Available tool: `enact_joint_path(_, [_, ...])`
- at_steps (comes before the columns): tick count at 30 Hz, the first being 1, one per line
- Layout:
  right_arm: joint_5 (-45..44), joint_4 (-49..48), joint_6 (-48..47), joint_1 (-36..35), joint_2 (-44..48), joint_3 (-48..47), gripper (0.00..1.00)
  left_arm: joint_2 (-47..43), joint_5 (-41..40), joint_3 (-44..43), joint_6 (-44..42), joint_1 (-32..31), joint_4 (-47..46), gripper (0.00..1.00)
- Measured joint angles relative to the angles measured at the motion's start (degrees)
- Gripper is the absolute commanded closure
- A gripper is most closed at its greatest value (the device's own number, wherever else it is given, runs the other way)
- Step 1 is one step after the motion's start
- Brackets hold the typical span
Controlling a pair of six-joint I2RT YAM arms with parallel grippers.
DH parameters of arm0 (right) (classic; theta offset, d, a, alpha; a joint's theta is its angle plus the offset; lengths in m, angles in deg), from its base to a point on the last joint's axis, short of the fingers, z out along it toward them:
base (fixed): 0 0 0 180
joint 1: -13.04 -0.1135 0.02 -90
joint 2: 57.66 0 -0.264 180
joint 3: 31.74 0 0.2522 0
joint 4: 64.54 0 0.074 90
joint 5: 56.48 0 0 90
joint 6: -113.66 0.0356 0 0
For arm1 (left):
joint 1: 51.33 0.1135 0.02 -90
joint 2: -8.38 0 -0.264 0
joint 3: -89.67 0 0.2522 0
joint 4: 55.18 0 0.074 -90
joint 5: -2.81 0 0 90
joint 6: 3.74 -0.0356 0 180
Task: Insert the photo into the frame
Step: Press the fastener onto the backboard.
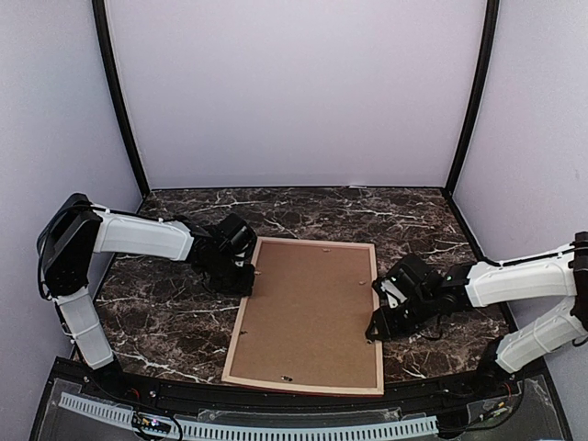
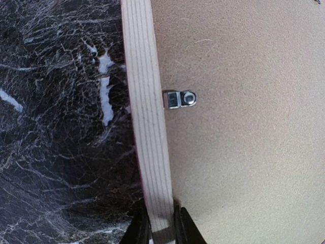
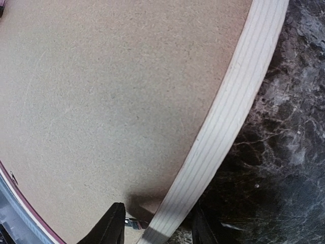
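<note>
Flat rectangular frame [image 1: 241,323], pale straight-grained wood; speckled brown fibreboard backing [image 1: 308,312]; metal clip [image 2: 180,98]; veined marble table [image 1: 165,312]. Left gripper [image 2: 162,223] pinches rail; right gripper [image 3: 157,223] straddles rail, loose.

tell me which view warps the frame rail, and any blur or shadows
Right wrist: the frame rail bows strongly, which is lens distortion, and a soft shadow lies on the backing board at the bottom. Left wrist: rail only slightly bowed, metal clip sharp. Top external: rails straight, light even.

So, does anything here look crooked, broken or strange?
Nothing damaged. The frame lies back up, a little askew to the table edge, board inside. The left hand pinches its left rail; the right hand straddles the right rail, open.
</note>
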Motion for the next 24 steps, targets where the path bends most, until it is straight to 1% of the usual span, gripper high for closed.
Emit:
enact_joint_path(4, [0.1, -0.9, 0.6, 0.0, -0.5, 0.0, 0.59, 0.0, 0.0, 0.0, 0.0, 0.0, 0.0, 0.82])
enact_joint_path(19, [0.1, 0.7, -2.8, 0.0, -1.0, -0.7, 0.62, 0.0, 0.0, 0.0, 0.0, 0.0, 0.0, 0.82])
enact_joint_path(24, [0.2, 1.8, -3.8, 0.0, -2.0, -1.6, 0.65, 0.0, 0.0, 0.0, 0.0, 0.0, 0.0, 0.82])
